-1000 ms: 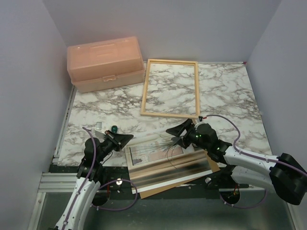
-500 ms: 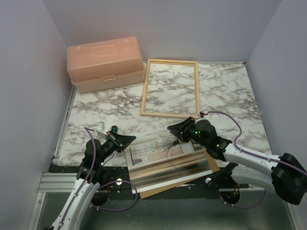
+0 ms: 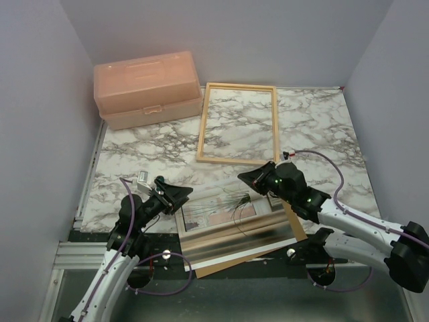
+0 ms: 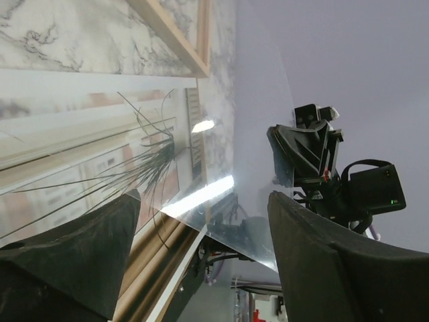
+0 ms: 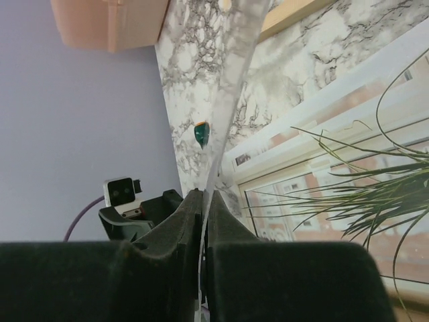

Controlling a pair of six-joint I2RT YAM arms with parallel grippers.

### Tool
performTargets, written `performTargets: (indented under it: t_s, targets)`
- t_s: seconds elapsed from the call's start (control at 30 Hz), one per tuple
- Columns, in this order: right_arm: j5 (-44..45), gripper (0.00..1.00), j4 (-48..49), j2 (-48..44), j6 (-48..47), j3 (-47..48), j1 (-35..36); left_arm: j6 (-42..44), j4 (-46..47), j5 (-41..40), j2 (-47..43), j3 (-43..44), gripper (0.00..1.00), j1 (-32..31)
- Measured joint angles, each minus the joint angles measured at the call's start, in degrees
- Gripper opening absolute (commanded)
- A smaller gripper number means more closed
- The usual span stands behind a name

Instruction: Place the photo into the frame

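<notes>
My right gripper [image 5: 203, 198] is pinched shut on the glass sheet's [image 5: 231, 87] edge, and my left gripper [image 4: 203, 201] gapes wide, holding nothing. I judge I'm clearing the glass off the photo [image 3: 214, 213]. The photo lies flat below both grippers, nearer me than the frame [image 3: 203, 124]. Next the glass needs setting aside.

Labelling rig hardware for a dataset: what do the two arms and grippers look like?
The left arm and right arm have white links and black joints, each trailing a purple cable. The left gripper and right gripper are matte black, wedge-fingered.
</notes>
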Motion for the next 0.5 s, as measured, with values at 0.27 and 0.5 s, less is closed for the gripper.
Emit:
performTargets:
  t_s: [0.27, 0.5]
  targets:
    - [1.6, 0.0, -9.29, -1.18, -5.11, 5.14, 0.0, 3.8, -5.73, -0.02, 2.29, 2.29, 0.91, 0.0]
    - [2.23, 0.0, -18.45, -2.54, -11.23, 10.97, 0.04, 11.82, -13.31, -0.04, 9.33, 7.69, 0.95, 0.0]
